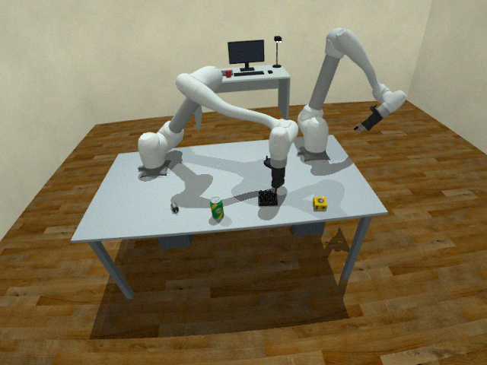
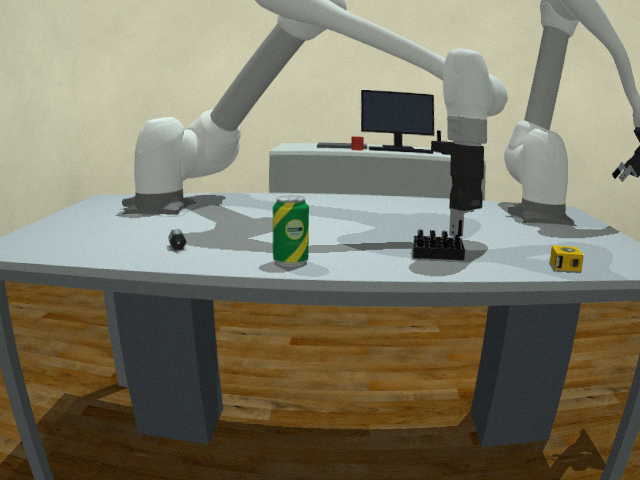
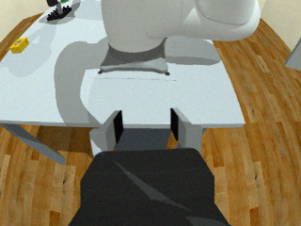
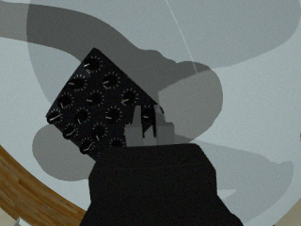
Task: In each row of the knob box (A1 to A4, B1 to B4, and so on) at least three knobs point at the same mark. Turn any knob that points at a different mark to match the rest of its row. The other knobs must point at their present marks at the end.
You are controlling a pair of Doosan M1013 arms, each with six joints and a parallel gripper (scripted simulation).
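Note:
The black knob box (image 1: 268, 203) (image 2: 438, 254) (image 3: 58, 14) (image 4: 103, 106) stands on the table with rows of small black knobs, each ringed by white marks. It looks turned diagonally in the right wrist view. My right gripper (image 1: 276, 190) (image 2: 456, 230) (image 4: 147, 115) points down at the box's back right corner, its fingers nearly together around the corner knob (image 4: 148, 112). That knob's pointer shows between the fingers. The gripper hides knobs on the near side of the right wrist view. Row labels are unreadable. My left gripper (image 1: 358, 128) (image 2: 621, 172) (image 3: 146, 119) is open and empty, raised beyond the table's right end.
A green can (image 1: 217, 208) (image 2: 290, 232) stands left of the box. A yellow cube-like object (image 1: 319, 204) (image 2: 566, 258) (image 3: 20, 45) lies to its right. A small dark and silver object (image 1: 174, 207) (image 2: 177, 239) lies at far left. The table's front edge is near these.

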